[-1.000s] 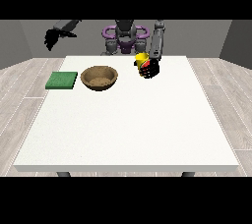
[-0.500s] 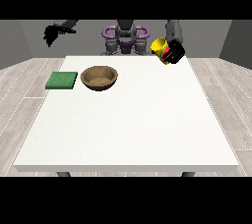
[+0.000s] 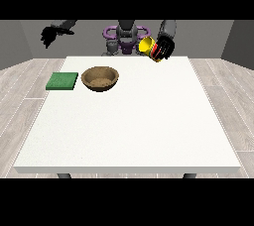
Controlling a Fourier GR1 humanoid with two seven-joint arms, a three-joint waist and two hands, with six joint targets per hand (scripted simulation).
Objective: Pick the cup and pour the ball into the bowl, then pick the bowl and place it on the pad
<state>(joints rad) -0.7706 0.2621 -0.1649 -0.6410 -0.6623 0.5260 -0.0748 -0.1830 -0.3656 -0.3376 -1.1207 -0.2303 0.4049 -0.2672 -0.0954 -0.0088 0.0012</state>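
A yellow cup [image 3: 148, 46] is held above the table's far edge, tilted with its mouth facing the view's left. The hand at the view's right [image 3: 163, 49] has its fingers curled round the cup. No ball shows in this view. The brown wooden bowl [image 3: 100, 78] rests on the table at the far left of centre, well to the left of and below the cup. A green pad [image 3: 62, 81] lies flat just left of the bowl. The hand at the view's left [image 3: 49, 34] hangs raised in the air beyond the table's far left corner, holding nothing.
The white table [image 3: 129, 126] spreads wide towards the camera. The robot's torso [image 3: 125, 35] stands behind the far edge, between the two arms.
The hand at the view's right lifted the cup off the table, swung it to the right, then brought it back left, tilting it further. The other hand drifted slightly.
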